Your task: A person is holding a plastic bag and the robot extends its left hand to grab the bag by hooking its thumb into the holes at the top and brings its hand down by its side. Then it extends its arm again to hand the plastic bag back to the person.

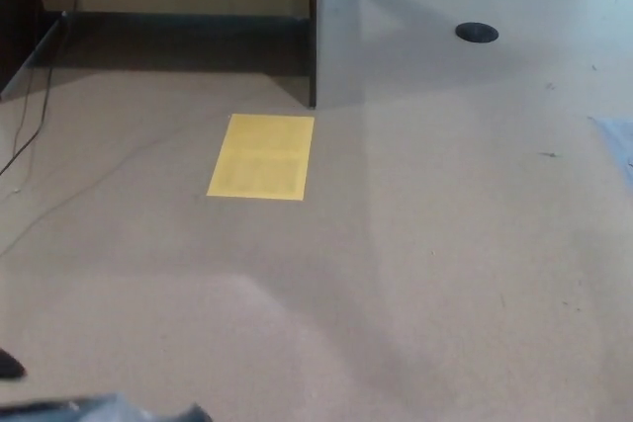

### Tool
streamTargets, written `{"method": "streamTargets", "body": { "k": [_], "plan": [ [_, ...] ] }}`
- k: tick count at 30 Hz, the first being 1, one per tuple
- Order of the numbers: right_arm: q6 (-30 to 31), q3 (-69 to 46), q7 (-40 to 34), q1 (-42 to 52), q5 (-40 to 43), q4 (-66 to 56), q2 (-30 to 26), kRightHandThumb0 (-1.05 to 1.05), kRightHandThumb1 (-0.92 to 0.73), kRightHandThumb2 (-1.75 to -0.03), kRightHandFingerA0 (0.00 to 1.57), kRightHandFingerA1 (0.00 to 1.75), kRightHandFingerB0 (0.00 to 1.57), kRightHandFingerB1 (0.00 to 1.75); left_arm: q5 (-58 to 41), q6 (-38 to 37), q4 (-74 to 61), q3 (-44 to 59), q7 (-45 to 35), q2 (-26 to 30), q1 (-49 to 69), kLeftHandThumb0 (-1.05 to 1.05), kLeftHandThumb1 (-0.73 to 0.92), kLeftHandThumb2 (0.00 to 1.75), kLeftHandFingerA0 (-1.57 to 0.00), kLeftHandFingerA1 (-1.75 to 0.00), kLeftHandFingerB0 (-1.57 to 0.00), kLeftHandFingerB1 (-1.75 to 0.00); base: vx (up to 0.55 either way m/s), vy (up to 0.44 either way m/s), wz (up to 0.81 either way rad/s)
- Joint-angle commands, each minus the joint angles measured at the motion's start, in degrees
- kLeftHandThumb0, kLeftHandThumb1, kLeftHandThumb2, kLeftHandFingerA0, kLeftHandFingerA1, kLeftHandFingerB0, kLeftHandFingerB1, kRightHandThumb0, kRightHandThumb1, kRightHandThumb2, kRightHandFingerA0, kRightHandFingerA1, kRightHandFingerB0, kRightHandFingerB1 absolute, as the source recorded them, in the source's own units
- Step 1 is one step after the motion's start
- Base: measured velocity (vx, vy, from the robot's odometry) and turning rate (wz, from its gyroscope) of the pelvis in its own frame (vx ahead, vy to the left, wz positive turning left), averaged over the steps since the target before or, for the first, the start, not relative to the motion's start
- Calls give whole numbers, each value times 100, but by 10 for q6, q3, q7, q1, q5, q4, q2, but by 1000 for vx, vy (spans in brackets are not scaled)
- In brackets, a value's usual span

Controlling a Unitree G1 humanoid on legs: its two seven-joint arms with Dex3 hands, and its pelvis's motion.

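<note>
Only a sliver of the plastic bag [109,409] shows, a dark and pale-blue edge at the bottom left border of the head view. Neither my left hand nor my right hand shows in the picture. No person is in view. What holds the bag is hidden below the frame.
A yellow rectangle [261,156] lies flat on the tan floor [445,274]. A dark partition edge [313,37] stands at the top centre, with a thin cable [30,135] at the left, a round black floor fitting [477,33] at the top right and a small dark shape [10,366] at the left edge.
</note>
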Motion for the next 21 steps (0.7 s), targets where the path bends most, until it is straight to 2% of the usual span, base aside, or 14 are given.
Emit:
{"method": "streamTargets", "body": {
  "k": [1, 7, 10, 13, 14, 15, 16, 18, 19, 21],
  "plan": [
    [15, -7, -1, -21, 8, 3, -4, -32, -67, -60, 82, 51, 67, 45, 46, -15, 88, -52, 91, 9, 1, -5, 65, 87, -89, -169, -80, -130, 0, 0, 0],
    [-7, -9, 2, -10, 10, 9, -5, -31, -68, -60, 80, 51, 67, 47, 35, -16, 211, -97, 117, 25, -10, -2, 71, 75, -88, -167, -74, -136, 0, 0, 0],
    [8, -15, 5, -34, 14, 13, -4, -32, -68, -61, 80, 50, 67, 45, 28, 11, 276, -112, 122, 34, -56, -5, 73, 69, -92, -163, -79, -128, 0, 0, 0],
    [4, -16, 6, -18, 13, 13, -8, -32, -68, -60, 81, 51, 66, 45, 31, 26, 314, -131, 152, 35, -57, -7, 71, 66, -90, -164, -76, -130, 0, 0, 0],
    [4, -16, 7, -17, 13, 12, -9, -31, -68, -60, 80, 50, 66, 45, 30, 29, 325, -135, 157, 35, -62, -4, 69, 62, -96, -161, -89, -96, 0, 0, 0],
    [5, -18, 9, -17, 14, 12, -10, -31, -68, -60, 80, 50, 66, 45, 28, 33, 336, -141, 161, 36, -68, -4, 69, 62, -96, -161, -89, -96, 0, 0, 0],
    [-1, -16, 4, -17, 11, 12, -10, -31, -68, -60, 81, 51, 67, 46, 26, 42, 350, -145, 165, 40, -71, -13, 64, 59, -95, -158, -93, -78, 0, 0, 0],
    [-4, -15, 2, -11, 10, 14, -7, -31, -68, -60, 81, 51, 67, 46, 24, 47, 358, -152, 168, 45, -66, -14, 65, 63, -93, -159, -92, -79, 0, 0, 0],
    [-5, -14, 2, -8, 9, 16, -5, -32, -68, -60, 79, 50, 68, 46, 26, 51, 360, -156, 174, 48, -63, -14, 65, 62, -93, -156, -92, -72, 0, 0, 0],
    [-5, -15, 11, -7, 12, 20, -3, -32, -68, -60, 78, 51, 66, 46, 22, 52, 367, -164, 175, 51, -62, -15, 63, 62, -94, -157, -92, -72, 0, 0, 0]
  ]
}}
